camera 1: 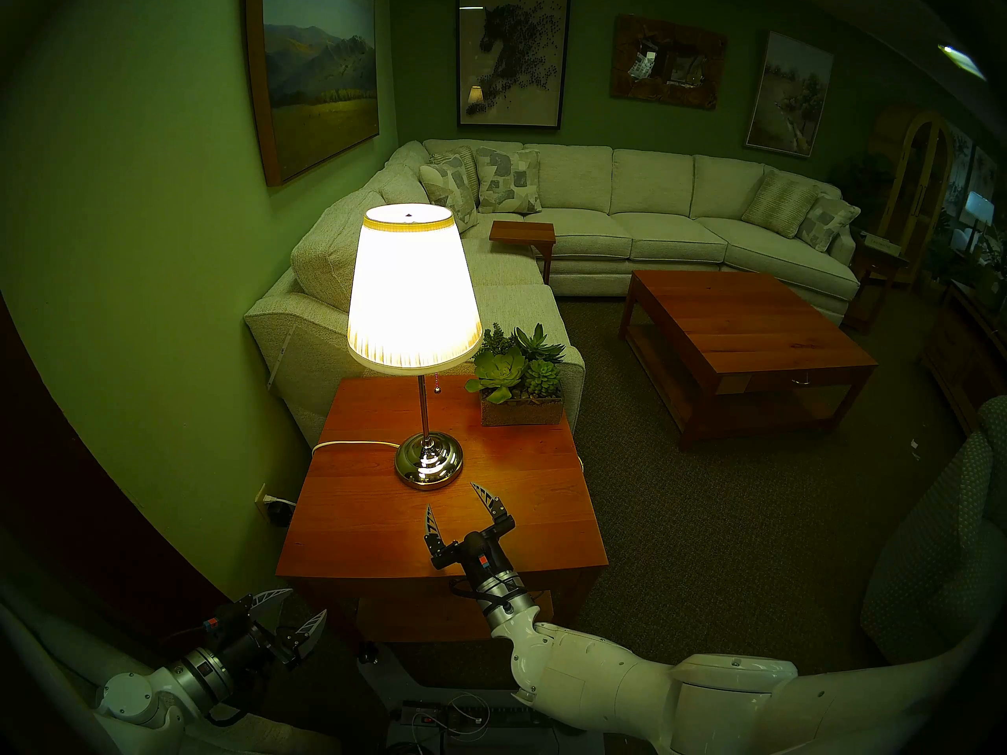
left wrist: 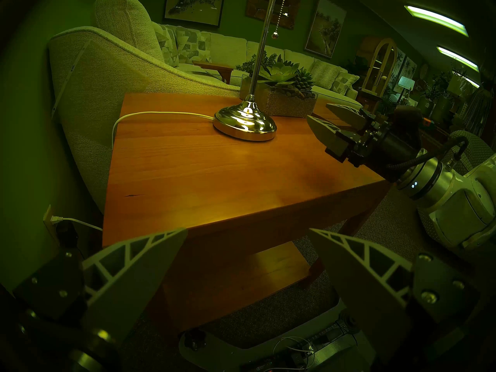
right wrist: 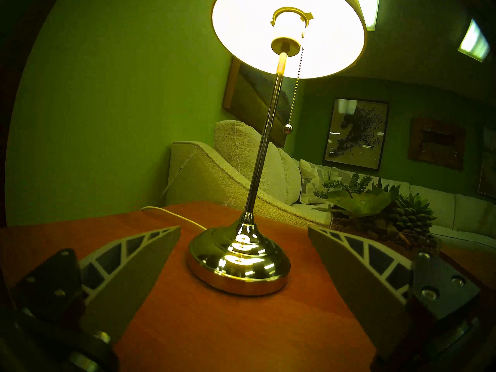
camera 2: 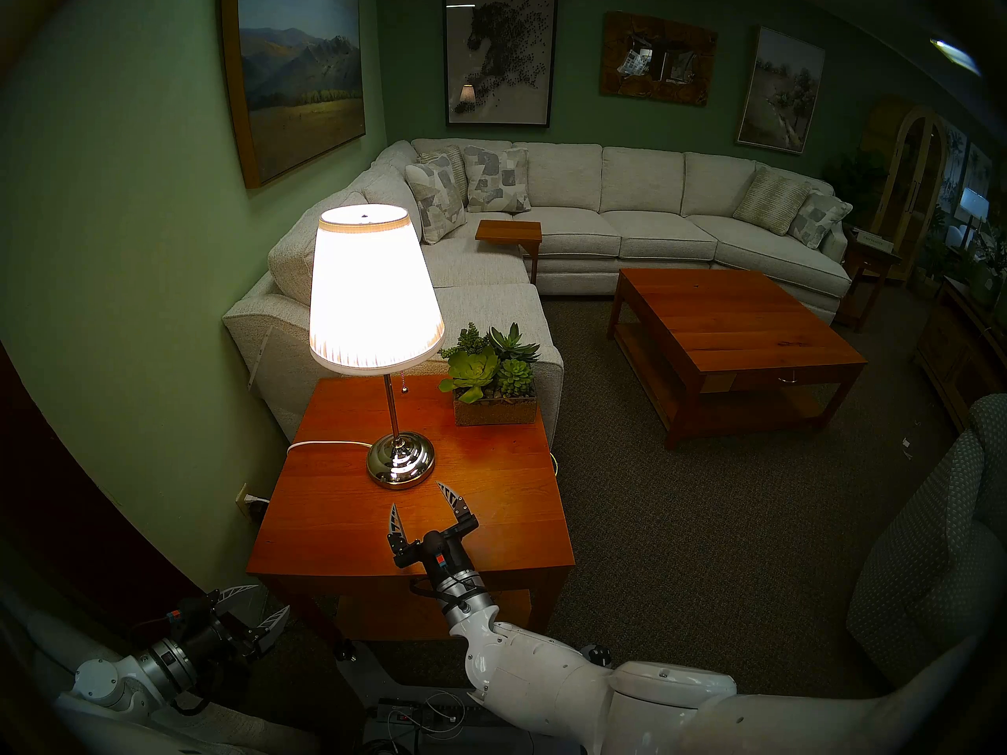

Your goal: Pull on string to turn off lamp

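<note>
Right wrist: right gripper [right wrist: 244, 256] spread wide, empty, low before lamp [right wrist: 273, 138]; risk of clamping stem instead of thin string [right wrist: 294, 92].

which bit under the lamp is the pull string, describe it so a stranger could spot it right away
Find the lit lamp on the wooden side table beside the sofa. Just under the shade's rim, right of the chrome stem, hangs the pull string, a thin beaded chain that ends in a small shiny ball. Unlike the thick white power cord lying on the table, it dangles free in the air.
</note>
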Robot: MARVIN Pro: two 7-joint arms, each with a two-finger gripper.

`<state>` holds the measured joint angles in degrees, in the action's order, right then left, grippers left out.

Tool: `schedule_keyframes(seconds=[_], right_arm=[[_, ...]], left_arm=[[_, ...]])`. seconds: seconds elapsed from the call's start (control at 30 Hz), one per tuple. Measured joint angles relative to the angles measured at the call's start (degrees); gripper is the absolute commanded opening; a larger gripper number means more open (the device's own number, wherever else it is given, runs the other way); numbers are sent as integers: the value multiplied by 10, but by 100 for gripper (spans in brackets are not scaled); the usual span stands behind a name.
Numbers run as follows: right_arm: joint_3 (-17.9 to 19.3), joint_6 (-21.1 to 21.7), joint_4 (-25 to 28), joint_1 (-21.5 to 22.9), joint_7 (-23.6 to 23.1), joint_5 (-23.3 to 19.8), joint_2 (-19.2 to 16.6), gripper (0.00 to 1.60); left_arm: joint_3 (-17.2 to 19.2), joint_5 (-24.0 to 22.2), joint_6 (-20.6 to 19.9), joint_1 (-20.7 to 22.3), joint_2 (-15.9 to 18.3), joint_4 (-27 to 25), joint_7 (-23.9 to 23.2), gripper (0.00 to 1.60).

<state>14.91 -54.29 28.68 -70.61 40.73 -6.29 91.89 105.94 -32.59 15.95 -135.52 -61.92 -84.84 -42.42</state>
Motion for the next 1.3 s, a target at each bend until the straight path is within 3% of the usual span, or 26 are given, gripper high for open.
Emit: schedule_keyframes(seconds=[0.53, 1.3], right_arm=[[35, 0, 19, 68, 49, 24, 24, 160], [56, 5, -93, 128, 89, 40, 97, 160]], left_arm=[[-1, 0, 0, 0, 0, 1, 0, 160], [-1, 0, 0, 0, 0, 1, 0, 160]])
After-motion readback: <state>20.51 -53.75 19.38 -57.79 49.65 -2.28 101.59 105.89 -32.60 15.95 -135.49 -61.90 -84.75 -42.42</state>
